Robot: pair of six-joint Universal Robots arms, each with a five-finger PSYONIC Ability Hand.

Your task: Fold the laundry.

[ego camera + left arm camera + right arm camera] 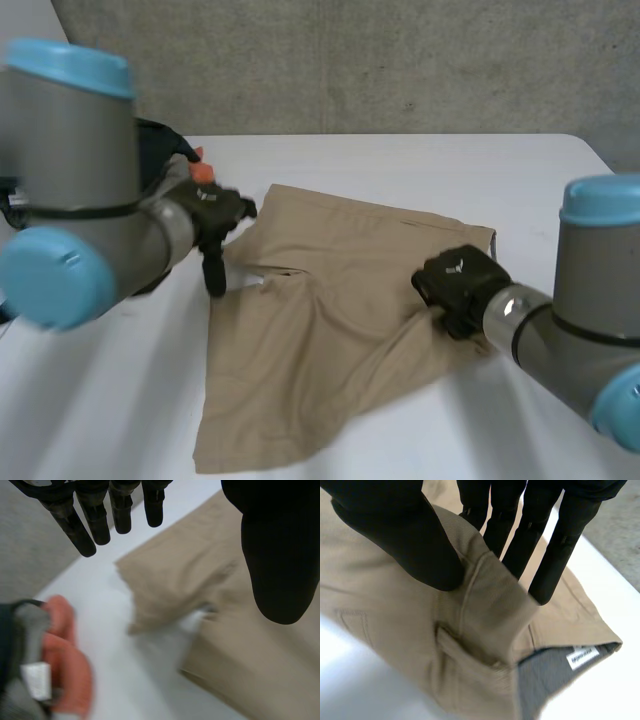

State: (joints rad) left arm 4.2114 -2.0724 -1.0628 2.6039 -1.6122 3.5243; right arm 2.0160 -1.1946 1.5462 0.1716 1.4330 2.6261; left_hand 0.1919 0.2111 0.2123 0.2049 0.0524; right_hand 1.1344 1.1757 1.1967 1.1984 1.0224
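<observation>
Your tan shorts (320, 340) lie mostly flat on the white table (540, 170), filling the middle of the head view. The waistband is toward the right of the frame and the legs toward the left and lower left.

Your right hand (455, 285), right of centre, is grasping the waistband end. In its wrist view the thumb (405, 535) and fingers (555, 555) pinch a raised ridge of cloth between them. A pocket opening (465, 652) is just beside the ridge, and a white label (582, 656) sits inside the waistband past the fingertips.

Your left hand (212, 225), left of centre, hangs at the left edge of the shorts and is released. Its fingers (82, 535) are straight, with nothing between them and the thumb, and the cloth lies below them. A dark and orange bundle (160, 150) sits behind that hand at the upper left.

Expect the shorts to be light and limp. They should sag and crease wherever you leave them unsupported, but they look neither slippery nor fragile. The waistband and hems look thicker and firmer, so take your grips there. Bring the left hand down on the near leg's hem or outer seam and pinch a good bite of cloth. A shallow pinch in the soft middle would likely slip out or drag up only one layer.
</observation>
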